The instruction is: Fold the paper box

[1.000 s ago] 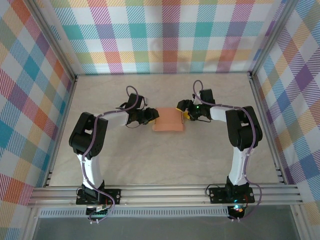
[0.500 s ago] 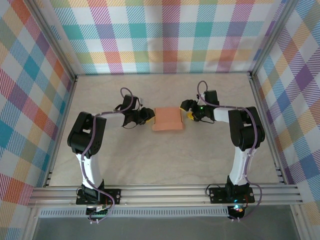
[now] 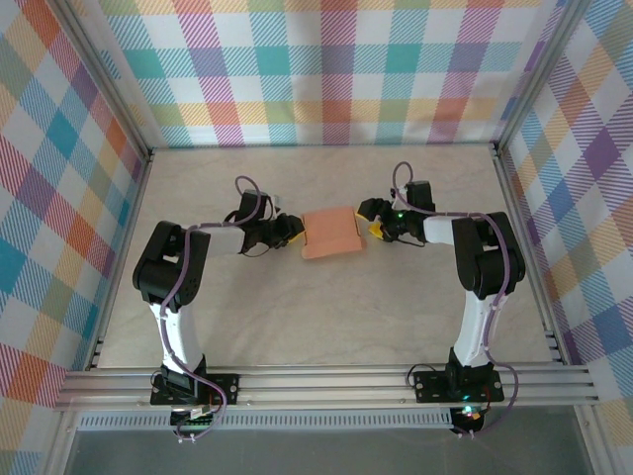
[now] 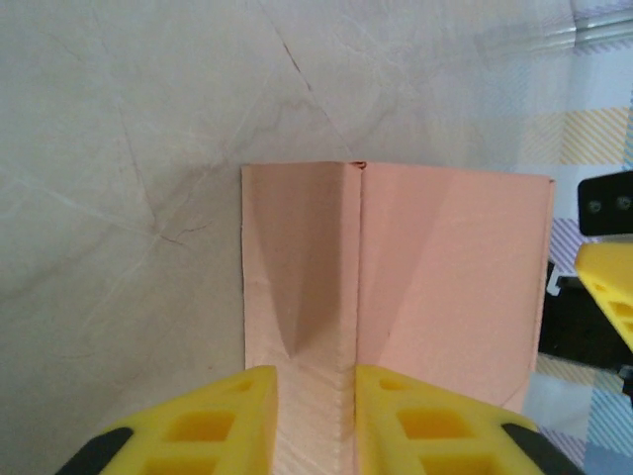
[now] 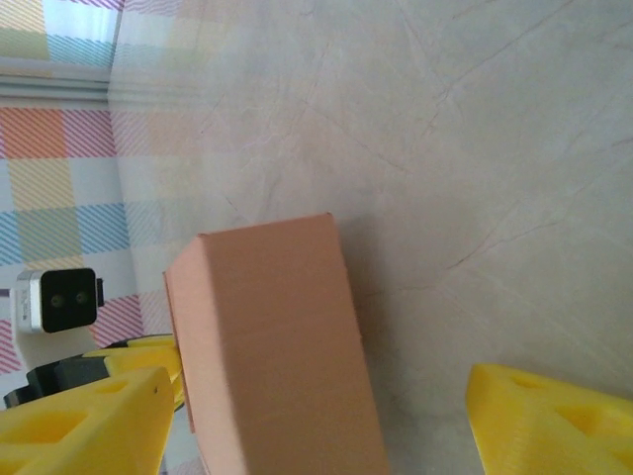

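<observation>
Your left gripper (image 4: 315, 396) has backed off and narrowed at the left end of the paper box (image 3: 331, 235), perhaps pinching it, I cannot tell, while your right gripper (image 5: 316, 426) stands spread beside it in the middle of the table (image 3: 326, 317), so the folding looks nearly done.

place: robot lab test cell, going by my feed
frame: aluminium extrusion frame (image 3: 326, 381) runs along the table's near edge, with posts at the far corners
walls: plaid backdrop panels (image 3: 326, 69) box in three sides
table: pale marbled table (image 3: 326, 317)
arms: left arm (image 3: 168, 287) and right arm (image 3: 480, 267), bolted to the near-edge rail
</observation>
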`<action>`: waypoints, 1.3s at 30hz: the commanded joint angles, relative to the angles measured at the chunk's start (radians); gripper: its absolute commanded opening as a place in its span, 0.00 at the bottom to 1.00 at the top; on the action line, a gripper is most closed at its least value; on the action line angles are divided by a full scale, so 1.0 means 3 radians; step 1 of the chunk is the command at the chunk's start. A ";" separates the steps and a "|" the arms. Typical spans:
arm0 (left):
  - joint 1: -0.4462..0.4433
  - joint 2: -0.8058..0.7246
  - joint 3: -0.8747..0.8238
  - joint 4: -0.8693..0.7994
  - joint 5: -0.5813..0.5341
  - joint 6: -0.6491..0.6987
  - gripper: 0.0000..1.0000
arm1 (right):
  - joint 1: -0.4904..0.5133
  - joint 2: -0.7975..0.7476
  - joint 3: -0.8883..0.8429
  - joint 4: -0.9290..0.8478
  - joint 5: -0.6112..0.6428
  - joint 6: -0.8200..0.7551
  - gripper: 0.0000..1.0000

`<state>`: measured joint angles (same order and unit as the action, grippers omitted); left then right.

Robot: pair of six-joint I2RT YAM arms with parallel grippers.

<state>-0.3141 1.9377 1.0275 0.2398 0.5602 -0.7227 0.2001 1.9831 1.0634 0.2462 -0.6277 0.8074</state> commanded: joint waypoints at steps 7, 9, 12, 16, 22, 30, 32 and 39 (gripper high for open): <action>0.0091 0.0009 -0.0200 0.0024 0.0024 -0.0022 0.23 | 0.0045 -0.0027 -0.0017 -0.0089 -0.0438 0.0044 0.74; 0.0091 0.0029 -0.0192 0.0033 0.0025 -0.0022 0.23 | 0.0069 0.0013 0.0041 -0.0072 -0.0563 0.0040 0.74; 0.0091 0.0056 -0.0197 0.0044 0.0023 -0.0020 0.23 | 0.0105 0.0074 0.0076 0.0048 -0.0739 0.0063 0.75; 0.0093 0.0040 -0.0203 -0.0005 -0.0026 0.0036 0.23 | 0.0112 0.0152 0.0067 0.0374 -0.0923 0.0261 0.72; 0.0091 0.0000 -0.0188 -0.0113 -0.0088 0.0112 0.25 | 0.0115 0.0175 0.0081 0.0455 -0.0990 0.0313 0.60; 0.0061 -0.0307 -0.0105 -0.0335 -0.0216 0.0350 0.34 | 0.0115 0.0121 0.0050 0.0472 -0.0986 0.0400 0.48; 0.0048 -0.0396 -0.0100 -0.0361 -0.0274 0.0410 0.40 | 0.0113 0.0115 0.0050 0.0478 -0.0983 0.0424 0.43; -0.0114 -0.0805 -0.0198 -0.0334 -0.0825 0.0995 0.76 | 0.0105 0.0066 0.0060 0.0461 -0.0973 0.0463 0.44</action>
<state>-0.3195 1.7660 0.9909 0.1493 0.4126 -0.5465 0.2306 2.0274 1.0676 0.3599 -0.8993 0.9360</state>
